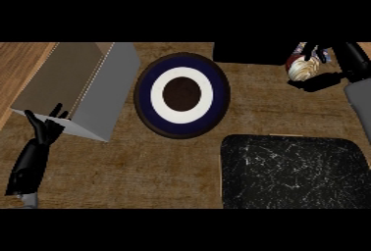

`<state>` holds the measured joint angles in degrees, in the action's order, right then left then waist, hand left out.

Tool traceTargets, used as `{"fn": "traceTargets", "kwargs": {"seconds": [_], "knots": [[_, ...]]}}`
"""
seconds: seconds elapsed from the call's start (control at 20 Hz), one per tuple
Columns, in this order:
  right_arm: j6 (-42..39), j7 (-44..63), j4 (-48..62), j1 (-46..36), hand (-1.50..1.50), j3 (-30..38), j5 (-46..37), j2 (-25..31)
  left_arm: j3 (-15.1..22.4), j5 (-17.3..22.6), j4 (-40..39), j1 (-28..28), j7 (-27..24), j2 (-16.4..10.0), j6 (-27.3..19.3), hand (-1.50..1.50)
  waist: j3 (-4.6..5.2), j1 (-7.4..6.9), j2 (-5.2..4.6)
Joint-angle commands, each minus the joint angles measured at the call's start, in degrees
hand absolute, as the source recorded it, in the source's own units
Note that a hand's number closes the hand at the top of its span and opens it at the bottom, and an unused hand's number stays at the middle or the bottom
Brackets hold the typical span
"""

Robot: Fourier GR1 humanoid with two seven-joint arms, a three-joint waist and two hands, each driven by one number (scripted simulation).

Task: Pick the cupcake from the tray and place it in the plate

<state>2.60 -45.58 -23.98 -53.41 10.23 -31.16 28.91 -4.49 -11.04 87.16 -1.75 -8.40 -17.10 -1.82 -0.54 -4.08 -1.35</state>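
A cupcake with pale swirled frosting sits in my right hand at the upper right, and the black fingers curl round it and hide its lower part. It is held above the counter, to the right of the plate, a round plate with a dark blue rim, a white ring and a dark brown centre. The black speckled tray lies at the lower right, below the hand, with nothing on it. My left hand rests open at the left, fingers up.
A grey box with a brown inside stands at the upper left, just left of the plate. A dark object lies along the top edge, right of the plate. The brown counter shows between the plate and the tray.
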Motion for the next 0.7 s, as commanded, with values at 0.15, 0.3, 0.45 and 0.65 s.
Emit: {"fn": "traceTargets", "kwargs": {"seconds": [0.15,0.3,0.45,0.65], "knots": [[-8.3,-7.9,3.8,-7.9,1.5,0.7,2.0,-1.8,0.0,-0.4,-5.9,3.2,1.6,0.6,0.6,0.0,0.48,1.82,0.25],[-10.4,-6.6,1.7,-9.1,1.5,-0.4,2.1,-4.9,-1.6,0.6,-2.2,-0.4,2.4,-0.9,1.9,0.0,0.52,2.72,1.06],[-10.1,-2.5,2.3,-13.3,1.5,-0.8,1.9,-8.6,-1.4,-0.6,-3.6,0.9,0.9,0.5,0.1,0.0,0.55,2.8,1.0],[-8.8,3.3,0.5,-13.6,1.5,-2.0,1.9,-15.0,0.4,-1.0,0.5,-4.2,1.5,1.7,1.0,0.0,0.56,3.1,1.35]]}}
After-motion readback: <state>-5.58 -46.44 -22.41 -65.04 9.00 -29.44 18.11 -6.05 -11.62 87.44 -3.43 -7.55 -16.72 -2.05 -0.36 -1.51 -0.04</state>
